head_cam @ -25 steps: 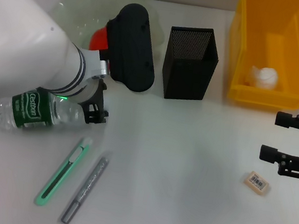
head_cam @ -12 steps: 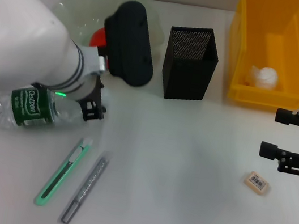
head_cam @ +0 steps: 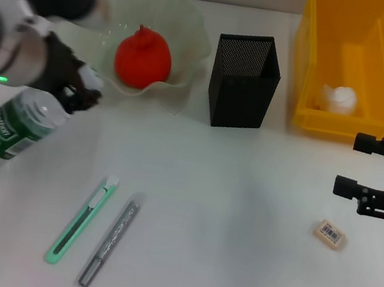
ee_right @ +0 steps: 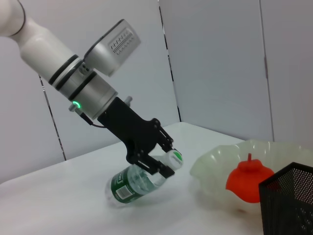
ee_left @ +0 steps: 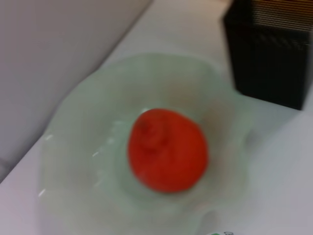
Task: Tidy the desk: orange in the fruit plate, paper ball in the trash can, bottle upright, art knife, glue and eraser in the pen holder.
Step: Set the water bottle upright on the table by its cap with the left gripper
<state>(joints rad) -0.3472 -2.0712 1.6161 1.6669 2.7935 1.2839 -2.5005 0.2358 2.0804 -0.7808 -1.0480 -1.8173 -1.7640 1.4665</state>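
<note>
Green-labelled bottle (head_cam: 9, 126) hangs tilted at the tabletop's (head_cam: 236, 232) left, neck clamped by the left pincer (head_cam: 75, 91), so standing it upright is in hand, while the right pincer (head_cam: 363, 176) waits open above the eraser (head_cam: 330, 234).

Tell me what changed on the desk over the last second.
The left gripper, shut on the bottle near its cap, swung it toward the robot's left and tilted its neck up, uncovering the orange in the fruit plate. The right gripper, art knife, and eraser stayed put.
</note>
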